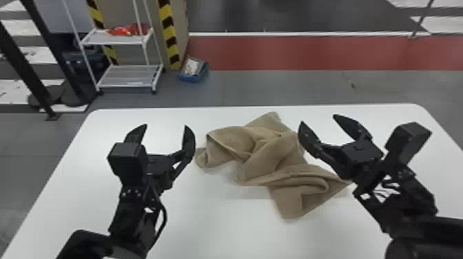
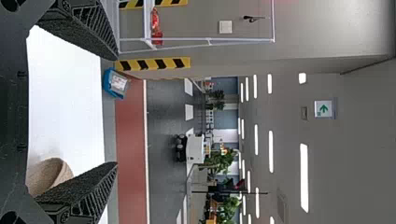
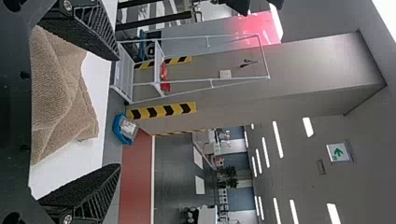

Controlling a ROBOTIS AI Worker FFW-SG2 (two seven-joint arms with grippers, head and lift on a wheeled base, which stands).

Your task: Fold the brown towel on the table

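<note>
- The brown towel (image 1: 265, 151) is seen lying crumpled on the white worktop (image 1: 224, 227), in the middle of its far half; its inner layers are hidden under loose, overlapping folds, so their number cannot be told.
- The left tool (image 1: 166, 125) is held with its fingers spread apart, just beside the towel's left end; in the left wrist view, a curled part of the towel is partly covered by one finger.
- The right tool (image 1: 317, 119) is likewise held with its fingers wide apart; in the head view a little of the towel's right side is covered by one finger, and whether they are touching cannot be told.
- In the right wrist view, the towel is partly blocked by the tool's own body.
- Both the left arm (image 1: 132, 217) and the right arm (image 1: 408, 206) are cut off by the head view's borders, as is the worktop's near edge.
- Beyond the worktop, red items (image 1: 137, 29) are held on a white rack (image 1: 125, 74); what they are cannot be made out.
</note>
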